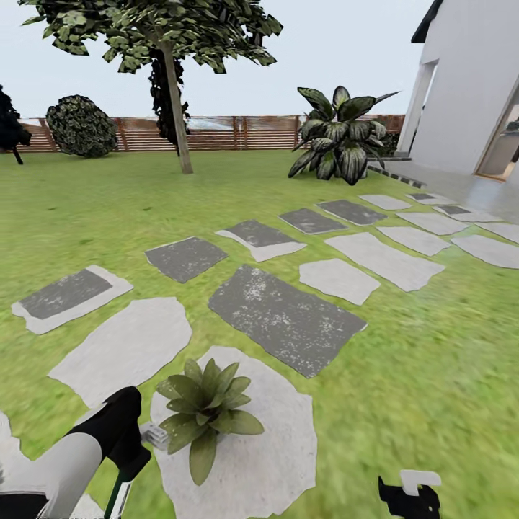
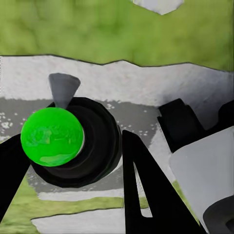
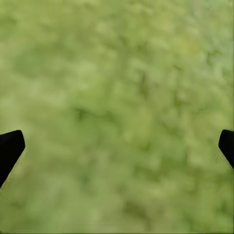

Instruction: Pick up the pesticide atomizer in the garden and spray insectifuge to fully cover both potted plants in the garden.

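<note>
While the right claw [image 3: 117, 141] gapes, the left claw [image 2: 73, 161] clamps the pesticide atomizer [image 2: 73, 141].

Clamped between the left gripper's [image 2: 73, 161] matt black fingers, the pesticide atomizer [image 2: 73, 144] shows a glossy green button on dull black plastic, above rough speckled grey stepping stones [image 2: 136, 87] and soft lawn [image 3: 117, 107].

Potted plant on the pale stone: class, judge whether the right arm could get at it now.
Probably yes: the right gripper hangs open over bare lawn, with only grass between it and the potted plant.
</note>
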### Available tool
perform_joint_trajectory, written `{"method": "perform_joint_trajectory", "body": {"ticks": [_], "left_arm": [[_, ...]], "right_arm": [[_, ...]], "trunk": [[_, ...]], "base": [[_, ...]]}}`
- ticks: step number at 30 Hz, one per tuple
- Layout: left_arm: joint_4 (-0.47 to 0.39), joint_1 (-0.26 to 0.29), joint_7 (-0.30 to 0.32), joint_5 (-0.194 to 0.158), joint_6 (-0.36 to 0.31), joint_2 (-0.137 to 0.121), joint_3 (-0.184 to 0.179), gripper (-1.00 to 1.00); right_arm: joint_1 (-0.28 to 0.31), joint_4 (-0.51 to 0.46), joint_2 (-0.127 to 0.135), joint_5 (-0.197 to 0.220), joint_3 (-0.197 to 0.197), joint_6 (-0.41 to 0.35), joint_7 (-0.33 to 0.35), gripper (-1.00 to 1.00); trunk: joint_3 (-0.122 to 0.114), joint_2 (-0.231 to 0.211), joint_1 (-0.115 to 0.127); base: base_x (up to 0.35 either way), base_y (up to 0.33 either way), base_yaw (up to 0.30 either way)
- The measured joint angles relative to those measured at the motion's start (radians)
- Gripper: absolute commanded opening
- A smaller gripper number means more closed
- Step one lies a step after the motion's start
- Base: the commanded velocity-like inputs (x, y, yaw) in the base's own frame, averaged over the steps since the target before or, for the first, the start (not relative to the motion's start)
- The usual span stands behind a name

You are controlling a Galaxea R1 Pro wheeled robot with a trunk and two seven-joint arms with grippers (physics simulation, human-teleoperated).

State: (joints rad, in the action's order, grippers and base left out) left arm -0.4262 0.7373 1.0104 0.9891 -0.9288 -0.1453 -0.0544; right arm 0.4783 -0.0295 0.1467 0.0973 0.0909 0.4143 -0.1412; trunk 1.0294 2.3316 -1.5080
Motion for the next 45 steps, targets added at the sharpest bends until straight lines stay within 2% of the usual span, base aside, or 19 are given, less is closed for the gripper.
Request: {"method": "perform_joint_trajectory", "body": {"ticks": [11,15,22,25,32,39,45], "left_arm": [[0.0,0.008,0.006,0.009,-0.005,0.008,-0.005,-1.0],[0.001,0.038,0.007,0.008,-0.004,0.012,-0.005,-1.0],[0.001,0.049,0.007,0.007,-0.003,0.052,-0.005,-1.0],[0.001,0.049,0.007,0.009,-0.004,0.058,-0.005,-1.0],[0.002,0.049,0.007,0.013,-0.004,0.049,-0.006,-1.0],[0.001,0.049,0.007,0.011,-0.004,0.044,-0.005,-1.0],[0.004,0.045,0.007,0.013,-0.005,0.039,-0.006,-1.0]], "right_arm": [[0.0,0.001,0.001,0.0,0.0,0.0,0.0,1.0],[0.0,0.0,0.0,0.0,0.0,0.0,0.0,1.0],[0.0,0.003,0.003,-0.001,0.0,0.0,0.0,1.0],[0.0,0.003,0.004,-0.001,0.0,0.0,0.0,1.0],[0.0,0.001,0.003,0.0,0.0,0.0,0.0,1.0],[0.0,0.001,-0.001,0.0,0.0,0.0,0.0,1.0],[0.0,0.001,-0.001,0.0,0.0,0.0,0.0,1.0]], "trunk": [[0.0,0.0,0.0],[0.0,0.0,0.0],[0.0,0.0,0.0],[0.0,0.0,0.0],[0.0,0.0,-0.001],[0.0,0.0,0.0],[0.0,0.0,0.0]], "base": [[0.008,-0.007,0.271],[0.067,-0.103,0.102],[0.065,-0.251,0.005],[-0.109,-0.261,0.0],[-0.178,-0.238,0.016],[0.089,-0.238,0.26],[0.056,-0.028,0.276]]}}
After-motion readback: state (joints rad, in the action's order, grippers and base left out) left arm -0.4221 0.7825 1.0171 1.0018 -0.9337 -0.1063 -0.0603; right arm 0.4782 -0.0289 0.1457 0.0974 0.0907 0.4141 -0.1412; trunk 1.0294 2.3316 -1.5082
